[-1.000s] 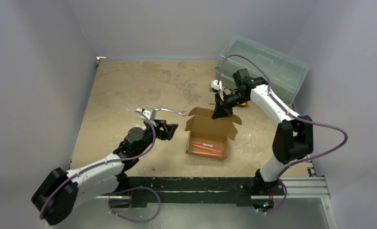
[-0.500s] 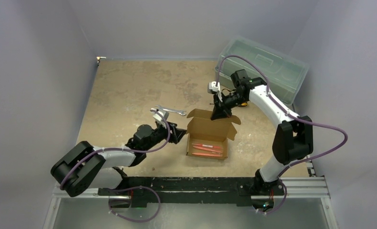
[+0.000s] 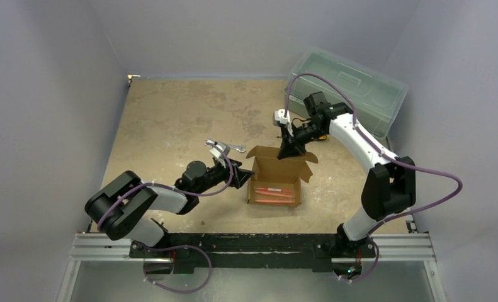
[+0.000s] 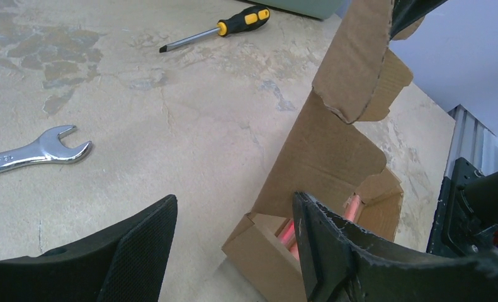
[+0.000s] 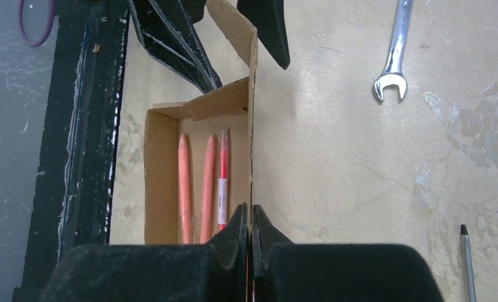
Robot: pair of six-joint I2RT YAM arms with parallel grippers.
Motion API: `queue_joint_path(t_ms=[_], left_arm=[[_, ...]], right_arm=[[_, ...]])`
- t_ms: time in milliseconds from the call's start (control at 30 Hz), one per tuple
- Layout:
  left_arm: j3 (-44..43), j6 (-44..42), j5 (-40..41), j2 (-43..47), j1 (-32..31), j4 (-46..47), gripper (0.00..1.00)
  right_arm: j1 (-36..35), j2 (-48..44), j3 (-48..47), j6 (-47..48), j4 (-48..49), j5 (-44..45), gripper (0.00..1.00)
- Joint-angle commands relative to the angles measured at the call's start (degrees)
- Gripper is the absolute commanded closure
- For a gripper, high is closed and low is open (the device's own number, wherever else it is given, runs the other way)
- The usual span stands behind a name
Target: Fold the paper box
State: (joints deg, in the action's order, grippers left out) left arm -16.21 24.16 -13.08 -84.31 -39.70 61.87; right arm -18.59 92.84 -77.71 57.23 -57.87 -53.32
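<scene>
The paper box (image 3: 275, 185) is set on the bench (image 3: 170, 119) between the arms. Its upright rear flap (image 3: 270, 156) is pinched by the right pincer (image 3: 289, 149), and the left pincer (image 3: 242, 170) is spread about its left side. If the side is squeezed off-crease, cardboard may be torn or the box dragged.

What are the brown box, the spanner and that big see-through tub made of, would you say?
The paper box looks like plain brown cardboard, matte, with a rough, fibrous flap edge. The wrench seems to be polished steel: silvery with bright reflections. The lidded bin is probably plastic: translucent and green-tinted.
</scene>
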Motion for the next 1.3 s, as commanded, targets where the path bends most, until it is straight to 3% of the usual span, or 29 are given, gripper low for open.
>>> queue_joint_path(t_ms=[0, 233, 467, 833, 1267], left_arm=[[-0.5, -1.6, -2.7, -1.3, 0.4, 6.8, 0.34], [0.4, -5.1, -4.9, -3.5, 0.3, 12.6, 0.34], [3.3, -9.0, -7.6, -7.3, 0.4, 25.5, 0.36], [2.2, -8.6, -13.1, -12.0, 0.4, 32.2, 0.49], [1.8, -8.3, -14.5, -14.6, 0.3, 38.6, 0.52]], right_arm=[[-0.8, -2.8, -0.6, 4.5, -1.8, -1.1, 1.00], [-2.2, -4.0, 0.5, 10.1, -4.1, -0.6, 1.00], [-3.4, -3.8, 1.0, 13.8, -6.0, -0.2, 0.99], [-3.5, -3.3, 0.8, 14.8, -6.7, -0.4, 0.99], [-3.7, -3.5, 1.1, 15.1, -6.9, -0.1, 0.98]])
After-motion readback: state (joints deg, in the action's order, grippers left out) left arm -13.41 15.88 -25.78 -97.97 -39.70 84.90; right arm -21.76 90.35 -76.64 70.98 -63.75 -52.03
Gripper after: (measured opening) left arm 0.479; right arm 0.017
